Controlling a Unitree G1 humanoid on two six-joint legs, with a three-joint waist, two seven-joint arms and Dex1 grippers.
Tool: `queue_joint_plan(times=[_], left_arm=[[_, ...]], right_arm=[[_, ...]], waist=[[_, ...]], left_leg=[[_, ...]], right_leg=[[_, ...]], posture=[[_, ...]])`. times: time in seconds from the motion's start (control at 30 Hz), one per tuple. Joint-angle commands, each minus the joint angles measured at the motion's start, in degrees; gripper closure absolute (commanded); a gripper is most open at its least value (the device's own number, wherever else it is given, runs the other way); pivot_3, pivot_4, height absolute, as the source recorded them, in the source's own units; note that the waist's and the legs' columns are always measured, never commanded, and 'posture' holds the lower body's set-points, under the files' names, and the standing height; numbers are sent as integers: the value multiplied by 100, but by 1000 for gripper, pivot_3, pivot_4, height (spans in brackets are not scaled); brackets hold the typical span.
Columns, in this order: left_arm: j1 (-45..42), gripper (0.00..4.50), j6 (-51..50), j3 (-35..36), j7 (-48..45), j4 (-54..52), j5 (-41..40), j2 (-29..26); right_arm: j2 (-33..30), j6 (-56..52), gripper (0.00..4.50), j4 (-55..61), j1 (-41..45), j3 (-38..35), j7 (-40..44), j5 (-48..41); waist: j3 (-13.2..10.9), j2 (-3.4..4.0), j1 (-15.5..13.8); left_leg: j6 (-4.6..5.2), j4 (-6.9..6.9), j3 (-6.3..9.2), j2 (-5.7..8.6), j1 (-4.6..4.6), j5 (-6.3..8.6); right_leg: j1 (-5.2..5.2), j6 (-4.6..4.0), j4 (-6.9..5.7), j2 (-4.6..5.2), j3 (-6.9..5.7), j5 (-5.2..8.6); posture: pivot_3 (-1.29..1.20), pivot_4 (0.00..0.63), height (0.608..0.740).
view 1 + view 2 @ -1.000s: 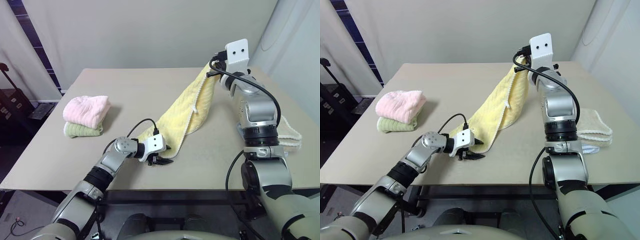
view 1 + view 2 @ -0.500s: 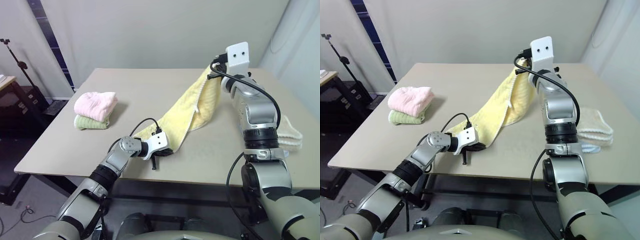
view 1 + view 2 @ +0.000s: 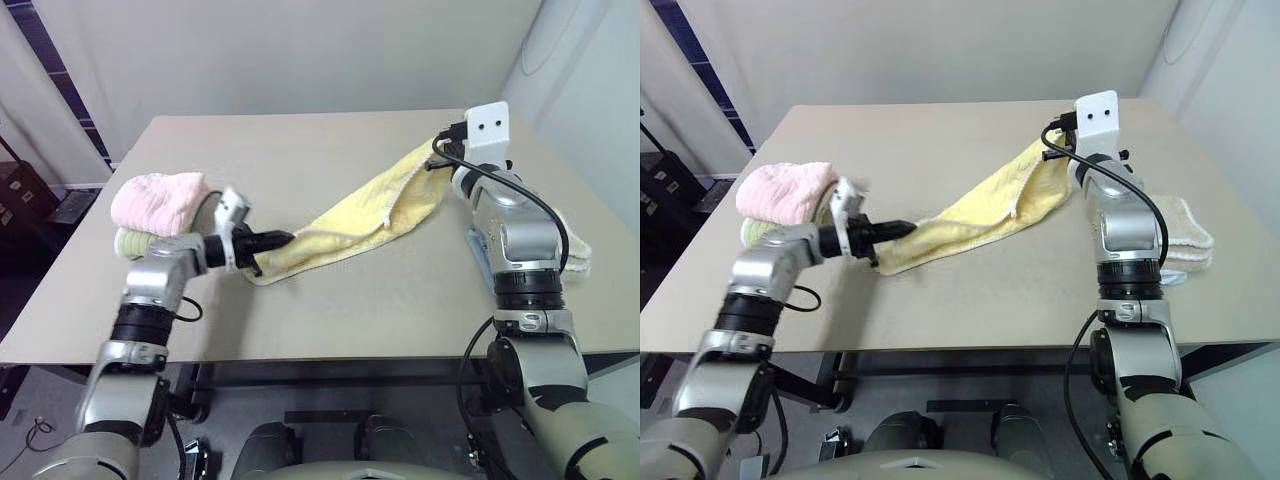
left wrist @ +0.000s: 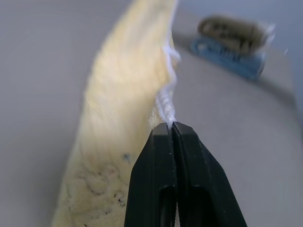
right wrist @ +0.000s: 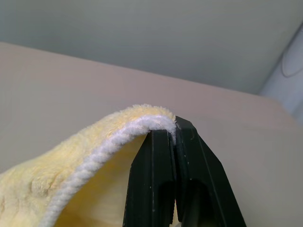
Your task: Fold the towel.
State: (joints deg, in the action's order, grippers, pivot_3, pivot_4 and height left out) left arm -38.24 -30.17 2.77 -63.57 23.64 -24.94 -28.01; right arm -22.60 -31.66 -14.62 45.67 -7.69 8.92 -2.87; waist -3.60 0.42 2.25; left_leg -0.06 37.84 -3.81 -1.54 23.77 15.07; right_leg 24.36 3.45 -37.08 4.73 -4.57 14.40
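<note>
The pale yellow towel (image 3: 370,205) hangs stretched in a sagging band above the table (image 3: 300,140), held at both ends. My left gripper (image 3: 279,239) is shut on the towel's near corner, lifted off the table beside the pink stack; the left wrist view shows its fingers (image 4: 163,156) pinching the white hem. My right gripper (image 5: 171,126) is shut on the far corner, raised at the right; its fingertips pinch the corded edge of the towel (image 5: 94,156). The towel's lower fold droops close to the tabletop.
A pink folded towel (image 3: 160,198) lies on a green one (image 3: 133,243) at the table's left, just behind my left arm. A cream folded towel (image 3: 1185,222) sits at the right edge, beside my right arm. A wall stands behind the table.
My left gripper closed on the towel's near corner and carried it up and to the left, pulling the towel into a flatter band. The right gripper sank a little. The camera shifted.
</note>
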Motion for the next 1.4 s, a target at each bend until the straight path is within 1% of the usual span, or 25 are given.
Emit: queue_joint_plan(times=[0.03, 0.13, 0.23, 0.27, 0.33, 0.43, 0.47, 0.6, 0.63, 0.7, 0.77, 0.83, 1.0, 1.07, 1.13, 1.17, 1.23, 1.3, 1.4], left_arm=[[-541, 4472, 56, 553, 244, 519, -235, -51], [-951, 4472, 505, 689, 585, 1135, -51, 86], [-1584, 4472, 1185, 918, 1237, 2238, 122, 297], [-1841, 4472, 1606, 934, 1573, 2725, 292, 364], [-2194, 4472, 2147, 942, 1890, 3386, 486, 440], [-2751, 4472, 2592, 1180, 2429, 4225, 488, 544], [-2982, 4472, 2709, 1268, 2762, 4490, 510, 570], [-3652, 4472, 3150, 1734, 3791, 5073, 430, 525], [-3734, 4472, 3238, 1767, 3913, 5139, 491, 503], [-3827, 4472, 3367, 1707, 3837, 5200, 681, 482], [-3882, 4472, 3522, 1657, 3632, 5208, 820, 458], [-3925, 4472, 3489, 1672, 3413, 5212, 886, 382], [-3665, 4472, 3285, 1324, 1885, 5113, 1260, 68], [-3396, 4472, 3172, 1224, 933, 4982, 1276, -156], [-3115, 4472, 2906, 1134, 199, 4845, 1276, -401], [-2981, 4472, 2811, 1073, -75, 4759, 1292, -499], [-2487, 4472, 2549, 796, -1077, 4345, 1355, -781], [-1978, 4472, 2188, 562, -1826, 3773, 1341, -1034], [-1234, 4472, 1530, 358, -2397, 2774, 1200, -1367]], right_arm=[[-180, 136, 4500, 203, -7, -176, 0, -11], [-270, 239, 4500, 77, -74, -197, 32, -8], [-414, 421, 4500, -242, 4, -249, 47, 15], [-497, 549, 4500, -537, 133, -291, 18, 32], [-608, 791, 4500, -996, 351, -317, -15, 53], [-730, 1188, 4500, -1818, 794, -336, 27, 32], [-799, 1356, 4500, -2168, 993, -298, 47, 81], [-997, 1885, 4500, -3101, 1621, -214, 123, 165], [-1031, 1966, 4500, -3293, 1738, -223, 142, 161], [-1085, 1995, 4500, -3495, 1834, -260, 247, 122], [-1123, 1884, 4500, -3305, 1679, -302, 449, 31], [-1158, 1549, 4500, -2632, 1244, -334, 815, -142], [-1352, 211, 4500, 230, -571, -315, 1720, -764], [-1495, -262, 4500, 1473, -1459, -401, 2001, -1071], [-1593, -648, 4500, 2433, -2144, -598, 2171, -1389], [-1626, -803, 4500, 2748, -2357, -692, 2200, -1509], [-1759, -1081, 4500, 3333, -2834, -947, 2353, -1778], [-1901, -1278, 4500, 3738, -3211, -1199, 2511, -2015], [-2120, -1590, 4500, 4210, -3703, -1536, 2797, -2424]], waist=[[-1, -3, -4], [-3, -4, 1], [-13, -22, -24], [-16, -26, -22], [-18, -28, -18], [-21, -33, 14], [-24, -38, 25], [-37, -57, 40], [-37, -57, 40], [-37, -57, 32], [-37, -57, 29], [-40, -62, 9], [-41, -63, 13], [-40, -62, 17], [-40, -61, 42], [-41, -63, 51], [-41, -63, 50], [-42, -66, 41], [-41, -70, 15]], left_leg=[[1, 0, 0, 1, 2, 1], [2, 3, -5, 2, 0, 1], [2, 7, -7, 4, -1, 1], [2, 14, -7, 4, -1, 1], [2, 18, -13, 14, -2, 1], [3, 17, -35, 15, -8, 1], [3, 14, -45, 14, -9, 1], [5, 6, -57, 13, -11, 2], [5, 4, -57, 12, -12, 2], [4, 0, -62, 11, -18, 2], [4, -4, -69, 12, -19, 2], [4, -5, -76, 13, -18, 2], [4, -4, -76, 15, -14, 3], [4, -5, -76, 16, -15, 3], [4, -5, -75, 13, -21, 3], [4, -4, -73, 11, -25, 3], [4, 4, -72, 2, -29, 3], [3, 9, -72, -3, -34, 4], [3, 25, -72, -20, -36, 4]], right_leg=[[0, 1, 5, -1, 0, 1], [-1, 1, 7, 0, 3, 1], [-3, 0, 7, 0, 5, 0], [-4, 0, 5, -2, 5, 0], [-5, -1, 4, -2, 9, -2], [-4, 3, 3, -2, 25, -5], [0, 4, 4, -2, 31, -5], [10, 6, 1, -5, 46, -6], [13, 7, 0, -7, 50, -7], [13, 11, -2, -7, 56, -9], [12, 11, 0, -6, 56, -9], [12, 11, 1, -6, 56, -9], [10, 13, 7, -7, 53, -7], [10, 13, 5, -6, 54, -7], [10, 13, -1, -9, 54, -7], [10, 13, -5, -10, 55, -7], [9, 11, -8, -19, 59, -7], [6, 7, -11, -20, 62, -8], [-3, -7, -7, -21, 64, -15]], posture=[[0, 0, 740], [0, 0, 740], [0, 0, 740], [0, 0, 740], [0, 0, 740], [0, 0, 740], [0, 0, 740], [0, 0, 740], [0, 0, 740], [0, 0, 740], [0, 0, 740], [0, 0, 740], [0, 0, 740], [0, 0, 740], [0, 0, 740], [0, 0, 740], [0, 0, 740], [0, 0, 740], [0, 0, 740]])
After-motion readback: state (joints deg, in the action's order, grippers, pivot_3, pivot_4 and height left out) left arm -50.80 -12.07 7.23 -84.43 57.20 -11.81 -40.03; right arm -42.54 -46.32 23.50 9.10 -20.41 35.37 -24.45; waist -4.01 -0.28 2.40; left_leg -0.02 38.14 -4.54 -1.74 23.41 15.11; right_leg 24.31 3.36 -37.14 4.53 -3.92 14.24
